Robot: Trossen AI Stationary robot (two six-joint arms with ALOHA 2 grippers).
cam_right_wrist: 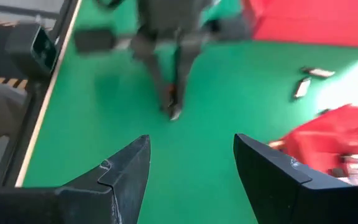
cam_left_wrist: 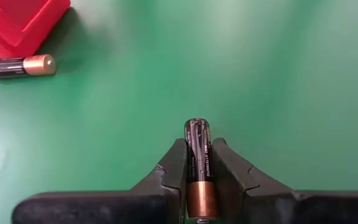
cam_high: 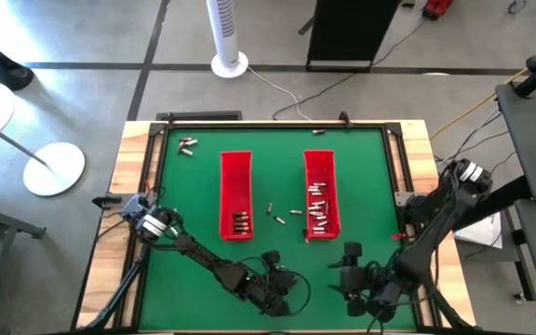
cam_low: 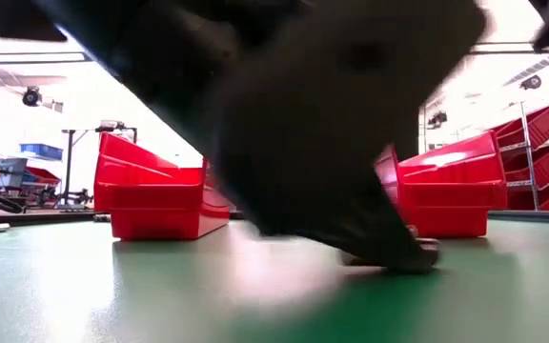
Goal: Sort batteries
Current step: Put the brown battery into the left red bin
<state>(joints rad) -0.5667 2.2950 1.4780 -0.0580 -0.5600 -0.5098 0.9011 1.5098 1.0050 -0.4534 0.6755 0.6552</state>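
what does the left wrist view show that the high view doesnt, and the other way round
Only the left wrist view shows the left gripper shut on a battery with a copper-coloured end. Only the high view shows both red trays whole, batteries in them, a loose cluster near the far left corner, and the right gripper, open. Both show the green mat and the left arm's end.
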